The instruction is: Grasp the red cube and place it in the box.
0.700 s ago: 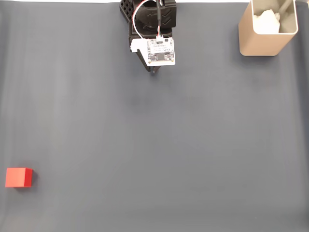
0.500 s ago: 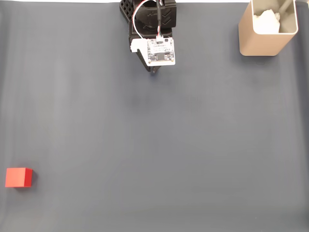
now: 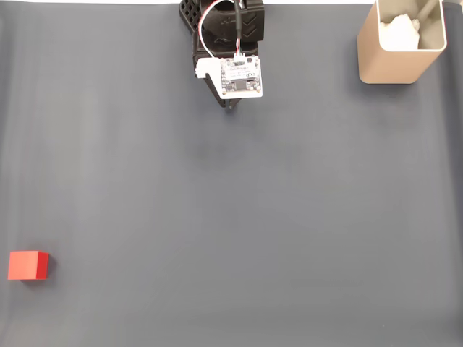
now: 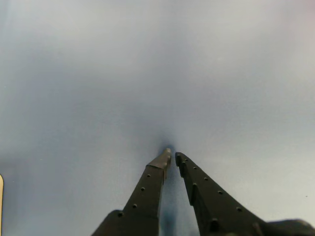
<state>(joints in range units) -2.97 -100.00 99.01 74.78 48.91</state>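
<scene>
On the grey counter (image 3: 231,217) our hand (image 4: 172,156), nearly closed and empty, sits well apart from the red cube (image 3: 28,265) at the near left, so we don't risk nudging it off the edge.

We see a dark grey mat (image 3: 239,217) covering the work surface, evenly lit, a thin white strip (image 3: 87,2) edging its top.

Black printed arm (image 3: 224,32) with white circuit board (image 3: 241,76), red-and-white wires (image 3: 210,25); tapered, hole-dotted black fingers (image 4: 147,189).
</scene>
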